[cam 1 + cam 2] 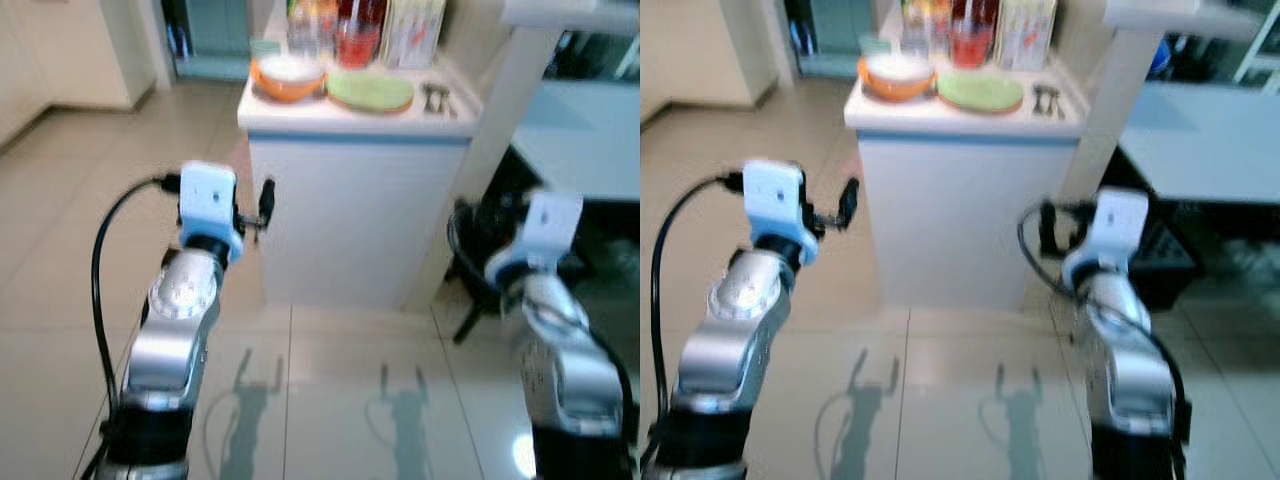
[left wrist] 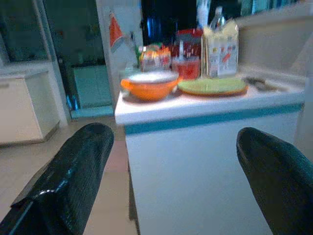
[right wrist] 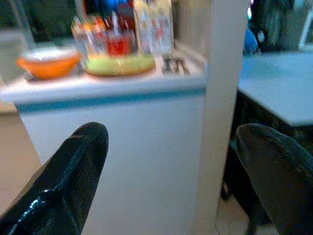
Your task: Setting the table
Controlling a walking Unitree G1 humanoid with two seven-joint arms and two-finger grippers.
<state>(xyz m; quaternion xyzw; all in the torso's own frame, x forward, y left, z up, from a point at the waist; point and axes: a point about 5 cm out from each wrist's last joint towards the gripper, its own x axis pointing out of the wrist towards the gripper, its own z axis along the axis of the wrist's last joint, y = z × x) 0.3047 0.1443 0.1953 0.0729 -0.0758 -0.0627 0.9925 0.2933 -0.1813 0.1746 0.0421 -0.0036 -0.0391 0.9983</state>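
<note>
On top of a white counter (image 1: 350,115) with a blue edge band sit the table things: an orange bowl (image 1: 288,78) with a white inside, a green plate (image 1: 370,90) just beside it, cutlery (image 1: 436,98) beyond the plate; jars and cartons (image 2: 220,46) stand behind. Both bowl and plate look rigid, smooth and breakable, probably best pinched at the rim. Short of the counter, the left gripper (image 2: 181,181) and right gripper (image 3: 181,176) hover with fingers spread, holding nothing. A grey-blue table (image 3: 274,83) beside the counter shows in the right wrist view.
</note>
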